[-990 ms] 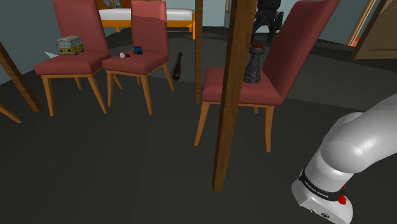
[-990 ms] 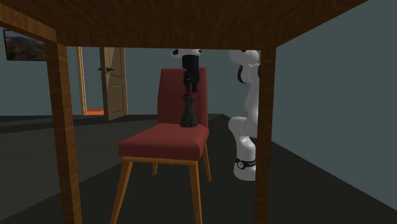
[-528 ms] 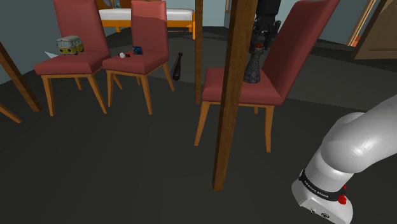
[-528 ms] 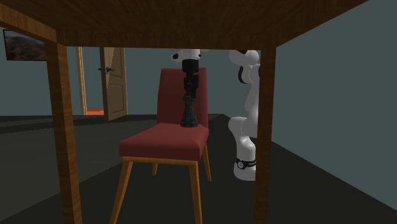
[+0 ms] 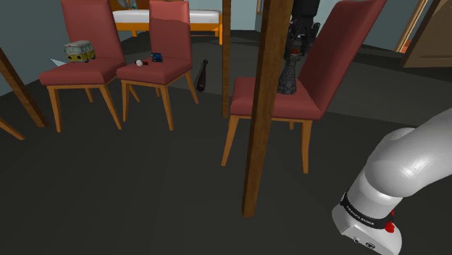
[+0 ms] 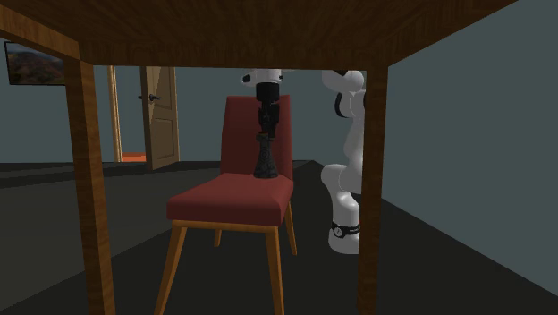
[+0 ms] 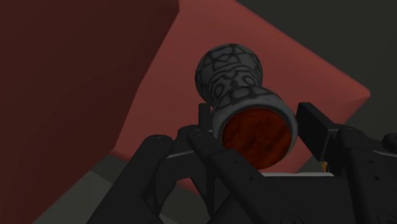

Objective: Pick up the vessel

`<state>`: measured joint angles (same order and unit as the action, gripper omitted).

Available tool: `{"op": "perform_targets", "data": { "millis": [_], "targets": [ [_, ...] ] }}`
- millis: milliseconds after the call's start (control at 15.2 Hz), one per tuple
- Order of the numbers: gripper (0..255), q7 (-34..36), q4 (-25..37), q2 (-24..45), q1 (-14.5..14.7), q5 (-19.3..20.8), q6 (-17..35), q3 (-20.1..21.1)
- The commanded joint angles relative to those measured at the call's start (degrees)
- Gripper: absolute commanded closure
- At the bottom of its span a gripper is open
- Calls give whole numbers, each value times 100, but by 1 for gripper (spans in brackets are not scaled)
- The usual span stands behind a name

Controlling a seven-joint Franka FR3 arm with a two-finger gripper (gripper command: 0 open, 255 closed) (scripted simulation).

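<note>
Patterned dark vessel (image 7: 236, 89) with a red-brown interior, standing upright on the seat of the red chair (image 6: 228, 199), toward the backrest. The black gripper (image 7: 257, 121) sits over the vessel's mouth, its fingers parted and flanking the rim, close beside it with no evident clasp. Approach and alignment appear complete. Closing on the vessel and lifting it off the seat are not yet done.

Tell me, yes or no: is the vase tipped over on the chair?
No, in the second exterior view the vase stands upright with its base on the red chair seat.
</note>
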<state>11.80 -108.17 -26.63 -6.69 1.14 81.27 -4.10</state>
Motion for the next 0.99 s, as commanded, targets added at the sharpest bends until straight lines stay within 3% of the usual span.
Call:
{"op": "perform_targets", "data": {
  "millis": [0, 924],
  "targets": [
    [255, -3, 168, 51, 2, -3, -116, -1],
    [255, -25, 1808, 635, 16, -34, -1173, -13]
  ]
}}
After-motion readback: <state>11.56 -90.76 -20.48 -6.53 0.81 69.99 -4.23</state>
